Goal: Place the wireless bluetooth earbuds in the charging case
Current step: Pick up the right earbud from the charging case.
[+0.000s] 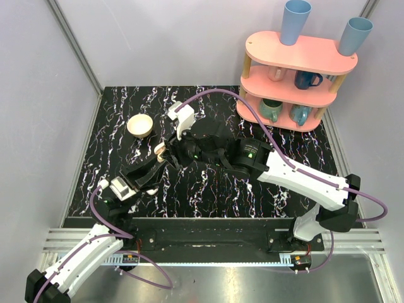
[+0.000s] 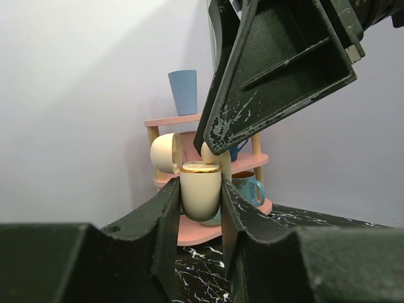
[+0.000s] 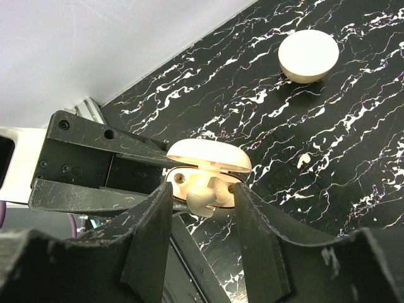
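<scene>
case (image 2: 201,188) in left tool (image 2: 200,203); right wrist view shows earbud (image 3: 202,196) between right tool's open fingers

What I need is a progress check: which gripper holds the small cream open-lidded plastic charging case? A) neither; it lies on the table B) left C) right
B: the left gripper clamps the small cream charging case, while the right gripper is open around a tiny white earbud at its opening.

The left arm (image 1: 76,259) reaches forward and rightward from its base, and the left gripper (image 1: 156,158) is clamped on the charging case (image 2: 201,189). The right arm (image 1: 303,180) stretches leftward across the middle; the right gripper (image 1: 170,150), tips nearly meeting the left's, has its fingers apart around an earbud (image 3: 202,194).
</scene>
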Controlling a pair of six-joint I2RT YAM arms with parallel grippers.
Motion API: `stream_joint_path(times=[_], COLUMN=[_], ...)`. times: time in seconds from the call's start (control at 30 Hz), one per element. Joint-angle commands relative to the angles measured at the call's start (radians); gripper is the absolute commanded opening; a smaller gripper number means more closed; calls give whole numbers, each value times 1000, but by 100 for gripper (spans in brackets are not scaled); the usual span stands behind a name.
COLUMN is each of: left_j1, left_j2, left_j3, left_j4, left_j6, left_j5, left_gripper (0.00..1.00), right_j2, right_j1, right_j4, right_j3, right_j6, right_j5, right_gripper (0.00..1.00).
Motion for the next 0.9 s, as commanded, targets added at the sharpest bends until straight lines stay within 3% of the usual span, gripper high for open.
stream_joint_path(times=[0.0,0.27,0.3,0.5,0.87], left_j1=[-2,-2,-2,-2,-2], left_j2=[0,0,0,3,8], left_j3=[-3,-1,-1,-1,-3], left_j4=[59,61,61,66,73], left_j6=[5,3,3,0,-10], left_j5=[-1,11,14,26,36], left_gripper=[0,0,0,0,0], right_j2=[5,9,11,12,-24], right_j1=[8,7,8,7,7], right_j4=[15,15,14,17,50], right_j3=[42,42,42,43,8], right_j6=[-5,-4,-4,-5,-33], right_j5=[1,9,9,12,24], right_gripper=[51,47,41,41,25])
